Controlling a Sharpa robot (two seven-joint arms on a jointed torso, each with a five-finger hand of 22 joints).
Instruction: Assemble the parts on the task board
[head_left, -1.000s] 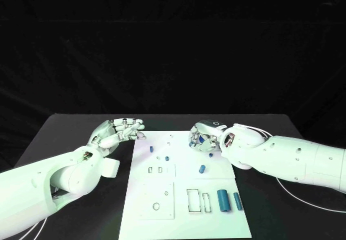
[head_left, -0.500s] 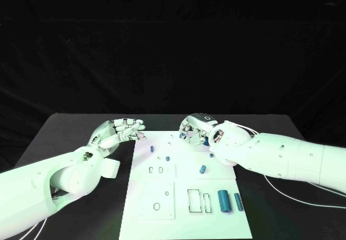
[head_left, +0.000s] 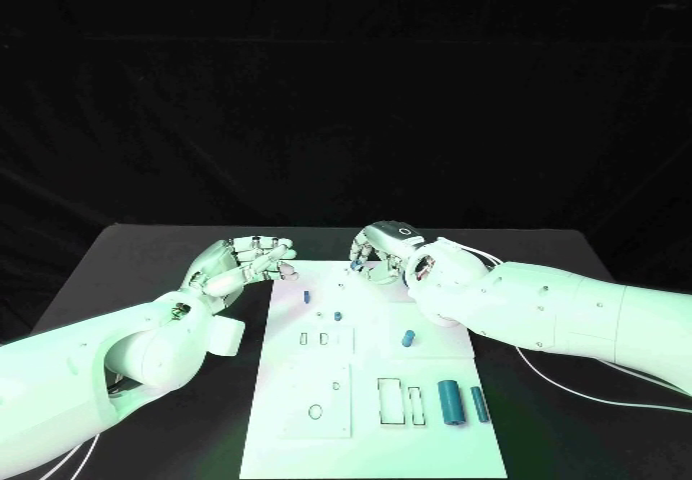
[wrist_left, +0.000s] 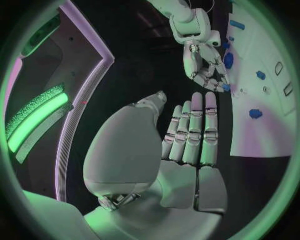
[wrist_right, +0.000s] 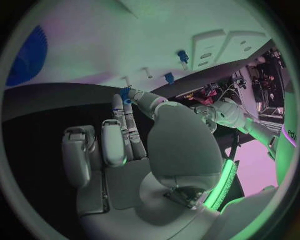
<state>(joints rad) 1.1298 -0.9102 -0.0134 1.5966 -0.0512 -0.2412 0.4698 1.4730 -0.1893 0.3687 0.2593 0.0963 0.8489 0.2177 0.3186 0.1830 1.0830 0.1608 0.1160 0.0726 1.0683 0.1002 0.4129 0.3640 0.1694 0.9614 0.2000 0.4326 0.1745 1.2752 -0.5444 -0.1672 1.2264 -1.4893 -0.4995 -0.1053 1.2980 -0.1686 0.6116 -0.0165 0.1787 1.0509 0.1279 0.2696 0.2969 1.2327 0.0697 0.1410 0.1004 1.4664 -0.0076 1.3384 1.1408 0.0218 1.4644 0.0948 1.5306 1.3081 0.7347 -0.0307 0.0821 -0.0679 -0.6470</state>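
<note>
The white task board (head_left: 433, 440) lies in the middle of the table. My right hand (head_left: 381, 250) hovers over the board's far edge and pinches a small blue part (wrist_right: 125, 94) at its fingertips. My left hand (head_left: 250, 257) is at the board's far left corner, fingers straight and side by side (wrist_left: 190, 132), holding nothing. Small blue parts stand on the board's far half (head_left: 307, 297) (head_left: 338, 316) (head_left: 408, 336). Two larger blue cylinders (head_left: 449, 401) (head_left: 477, 402) lie near its right edge. The left wrist view shows the right hand (wrist_left: 203, 62) above the board.
Rectangular slots (head_left: 389, 398) and a raised square plate with holes (head_left: 320, 398) are on the board's near half. Bare black table (head_left: 159, 260) flanks the board on both sides. A white cable (head_left: 577, 395) trails from the right arm.
My right hand has moved left and toward the board's far edge, carrying the blue part. The left hand has barely shifted.
</note>
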